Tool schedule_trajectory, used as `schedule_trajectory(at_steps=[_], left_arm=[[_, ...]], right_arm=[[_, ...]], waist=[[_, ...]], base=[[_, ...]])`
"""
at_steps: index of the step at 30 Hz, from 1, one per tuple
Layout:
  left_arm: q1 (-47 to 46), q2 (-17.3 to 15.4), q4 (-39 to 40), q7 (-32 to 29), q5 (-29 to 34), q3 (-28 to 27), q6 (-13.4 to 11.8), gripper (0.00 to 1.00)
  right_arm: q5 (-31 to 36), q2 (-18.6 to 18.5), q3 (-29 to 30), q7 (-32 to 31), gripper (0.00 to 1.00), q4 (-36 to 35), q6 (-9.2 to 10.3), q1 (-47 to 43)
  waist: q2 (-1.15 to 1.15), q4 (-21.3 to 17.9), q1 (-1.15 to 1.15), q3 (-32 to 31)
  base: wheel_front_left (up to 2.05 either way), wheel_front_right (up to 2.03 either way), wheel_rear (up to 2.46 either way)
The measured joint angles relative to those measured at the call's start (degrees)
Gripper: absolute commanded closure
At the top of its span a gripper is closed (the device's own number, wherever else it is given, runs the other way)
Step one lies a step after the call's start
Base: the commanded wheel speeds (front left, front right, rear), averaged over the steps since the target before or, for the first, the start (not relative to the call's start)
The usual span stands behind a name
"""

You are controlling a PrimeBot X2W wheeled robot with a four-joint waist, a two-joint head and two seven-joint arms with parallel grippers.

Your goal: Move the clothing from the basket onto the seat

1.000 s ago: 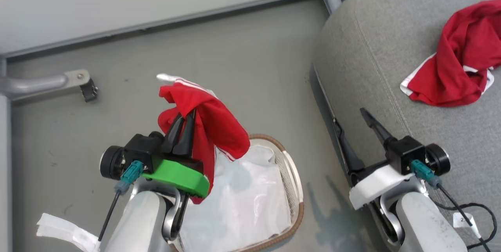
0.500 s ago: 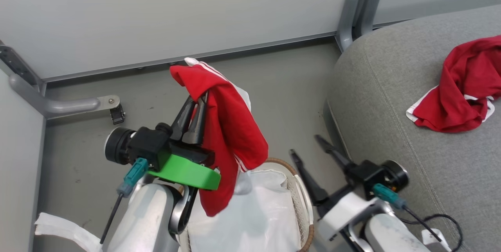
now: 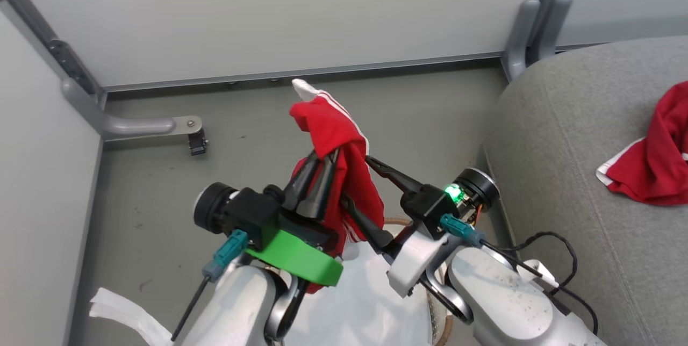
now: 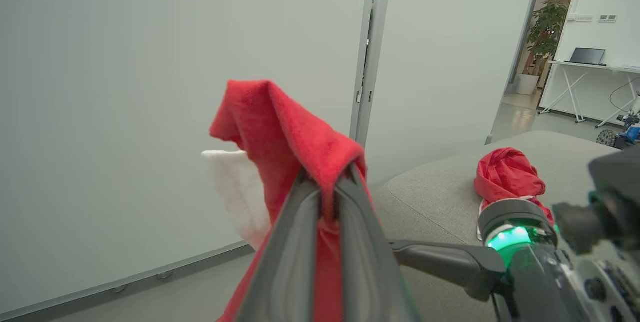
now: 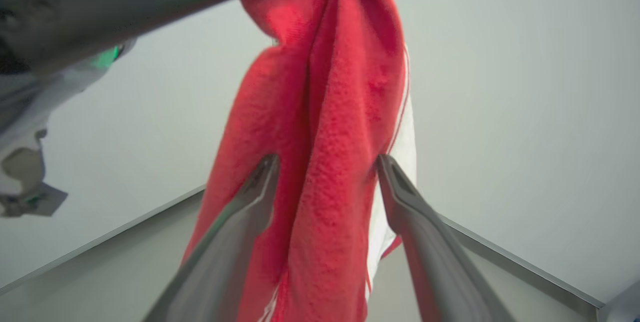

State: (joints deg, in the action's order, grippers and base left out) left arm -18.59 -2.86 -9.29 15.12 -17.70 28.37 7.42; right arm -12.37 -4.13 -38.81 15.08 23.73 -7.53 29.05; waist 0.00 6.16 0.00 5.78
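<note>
My left gripper (image 3: 325,155) is shut on a red garment with white stripes (image 3: 338,125), held up above the basket. The garment drapes over the fingertips (image 4: 345,182) and hangs down. My right gripper (image 3: 357,180) stands open with one finger on each side of the hanging fabric (image 5: 320,112), and its fingers (image 5: 265,177) are spread apart. Below both arms I see the basket's white liner (image 3: 371,303) and a bit of the brown rim (image 3: 444,335). The second red garment (image 3: 653,163) lies crumpled on the grey seat (image 3: 564,147).
Grey partition walls close the back and left. A metal foot with a caster (image 3: 196,142) stands on the grey floor at the left. A white strip (image 3: 123,308) lies at the lower left. A black cable (image 3: 553,249) loops by my right forearm.
The head camera has shifted. My right gripper has swung left from beside the seat to straddle the hanging garment. The left gripper still holds the garment.
</note>
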Motion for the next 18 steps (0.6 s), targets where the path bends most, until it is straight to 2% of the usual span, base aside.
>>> schedule_trajectory(at_steps=[2,3,4,5,8,9,10,11,18], left_arm=[[-0.02,0.00,0.04,0.00,-0.55,1.46,-0.01,1.00],[-0.03,0.02,0.00,0.00,-0.70,2.05,0.00,1.00],[-0.04,0.01,-0.01,0.00,-0.81,2.49,0.00,1.00],[-0.05,0.00,0.02,0.00,-0.94,2.86,0.00,1.00],[-0.10,0.00,0.11,0.00,-1.34,3.24,0.00,1.00],[-0.10,0.01,0.11,0.01,-1.34,3.00,-0.01,0.95],[-0.09,0.01,0.11,0.01,-1.33,2.63,-0.02,0.61],[-0.09,0.01,0.08,0.02,-1.30,2.27,-0.04,0.02],[0.25,0.01,-1.74,0.02,0.53,-1.18,-0.37,0.00]], right_arm=[[0.76,0.62,0.38,0.00,0.00,2.50,0.00,0.98],[0.70,0.81,0.27,0.00,0.26,3.60,0.00,1.20],[0.52,0.97,0.31,0.00,0.87,4.28,0.00,1.27],[0.22,1.13,0.57,0.00,1.00,4.77,0.00,1.33],[-1.57,1.14,1.40,0.00,1.00,4.34,0.00,1.59],[-2.13,1.19,1.33,-0.01,1.00,3.87,0.00,1.56],[-2.30,1.31,1.52,-0.01,1.00,3.49,0.00,1.49],[-2.38,1.35,1.83,-0.01,1.00,3.33,0.00,1.37],[-3.05,1.30,6.31,-0.01,1.00,1.02,0.00,-1.72]], waist=[[0.00,1.07,0.00,-0.01],[0.00,1.59,0.00,-0.01],[0.00,1.99,0.00,0.00],[0.00,2.45,0.00,0.02],[0.00,3.36,0.00,0.16],[0.00,3.45,0.00,0.27],[0.00,3.36,0.00,0.32],[0.00,3.21,0.00,0.36],[0.00,-0.92,0.00,0.67]], base=[[0.00,0.00,0.00],[0.00,0.00,0.00],[0.00,0.00,0.00],[0.00,0.00,0.00],[0.00,0.00,0.00],[0.00,0.00,0.00],[0.00,0.00,0.00],[0.00,0.00,0.00],[0.00,0.00,0.00]])
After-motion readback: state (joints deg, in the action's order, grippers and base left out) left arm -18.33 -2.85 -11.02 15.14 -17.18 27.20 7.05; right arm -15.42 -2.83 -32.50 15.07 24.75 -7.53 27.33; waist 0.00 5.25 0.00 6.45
